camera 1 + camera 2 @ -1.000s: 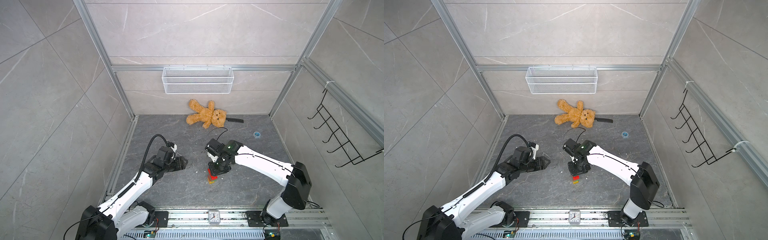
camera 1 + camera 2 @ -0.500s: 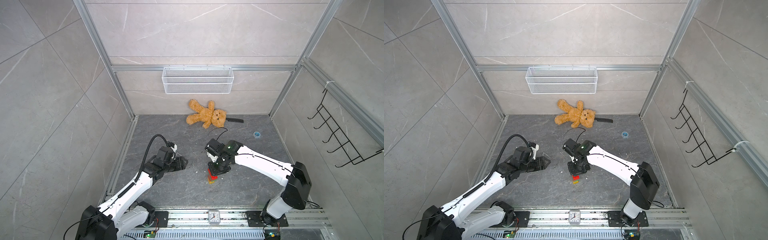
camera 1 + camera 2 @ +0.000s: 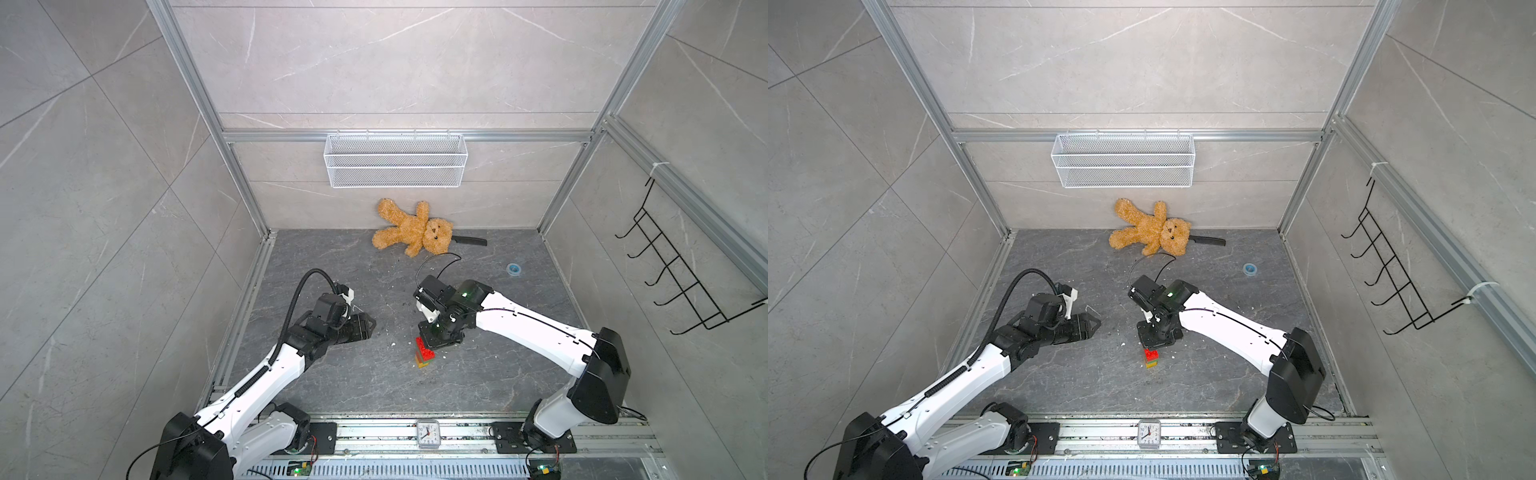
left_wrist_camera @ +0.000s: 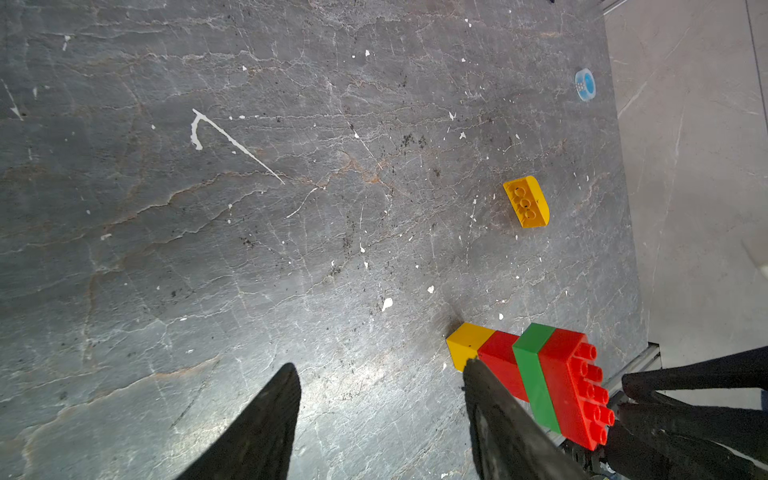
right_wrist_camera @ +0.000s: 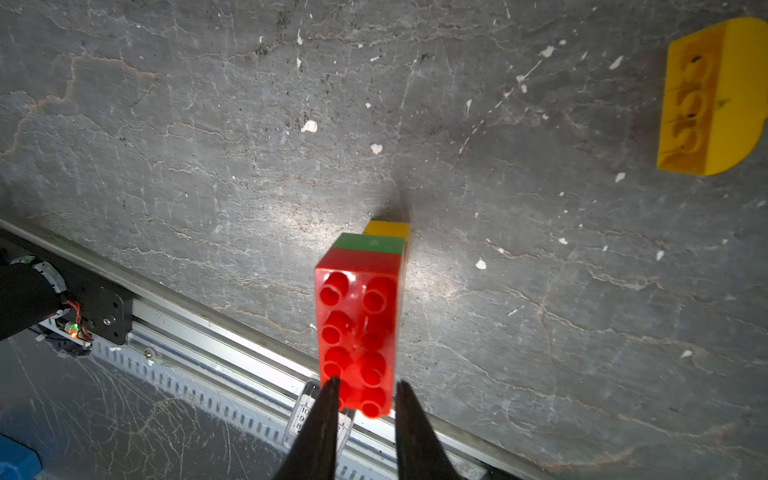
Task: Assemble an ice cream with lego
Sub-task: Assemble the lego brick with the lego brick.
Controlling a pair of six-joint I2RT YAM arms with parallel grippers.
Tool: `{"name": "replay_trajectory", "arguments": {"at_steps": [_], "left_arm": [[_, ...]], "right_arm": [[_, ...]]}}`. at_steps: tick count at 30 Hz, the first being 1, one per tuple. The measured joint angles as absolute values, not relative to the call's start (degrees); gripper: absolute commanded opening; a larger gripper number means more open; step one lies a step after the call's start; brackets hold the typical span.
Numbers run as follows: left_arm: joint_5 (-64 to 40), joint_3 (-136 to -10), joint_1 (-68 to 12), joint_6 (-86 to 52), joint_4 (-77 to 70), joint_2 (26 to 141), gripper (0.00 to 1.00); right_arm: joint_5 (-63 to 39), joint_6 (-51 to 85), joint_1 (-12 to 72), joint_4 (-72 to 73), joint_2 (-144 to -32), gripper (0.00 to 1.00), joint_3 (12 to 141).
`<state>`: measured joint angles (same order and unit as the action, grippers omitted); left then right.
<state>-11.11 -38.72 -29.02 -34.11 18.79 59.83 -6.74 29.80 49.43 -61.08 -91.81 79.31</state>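
Right wrist view: the ice cream (image 5: 357, 332) is entered as an unfinished stack standing upright on the tabletop (image 5: 166, 166) near the front rail, yellow at the foot, then red, green and a wide red brick with bare studs uppermost. The right pincer (image 5: 366, 382) is recorded directly over those studs, jaws standing close together; whether the brick is gripped or only pressed cannot be told. The left pincer (image 4: 379, 365) is listed as released and empty, well to the left of the stem. The rounded yellow cap (image 4: 527, 202) is noted lying on its side, well apart. Seating is judged the step in hand: force should be applied straight down, the narrow stem being easily tipped.
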Motion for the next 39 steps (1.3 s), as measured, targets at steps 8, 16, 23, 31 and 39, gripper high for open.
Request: {"name": "replay_trajectory", "arguments": {"at_steps": [8,16,23,31,39], "left_arm": [[-11.1,-38.7,-29.0,-34.1,18.8,59.8,0.65],[-11.1,-38.7,-29.0,-34.1,19.0,59.0,0.65],[-11.0,-38.7,-29.0,-34.1,19.3,58.8,0.65],[-11.0,-38.7,-29.0,-34.1,19.3,58.8,0.65],[-10.8,-38.7,-29.0,-34.1,19.9,58.6,0.65]], "right_arm": [[-6.7,29.8,49.4,-60.9,-92.6,0.26,79.0],[-6.7,29.8,49.4,-60.9,-94.2,0.25,78.9],[-6.2,29.8,49.4,-61.1,-94.5,0.24,78.9],[-4.9,30.1,50.2,-62.4,-95.9,0.23,80.4],[-4.1,30.5,52.0,-63.2,-97.8,0.22,82.5]]}}
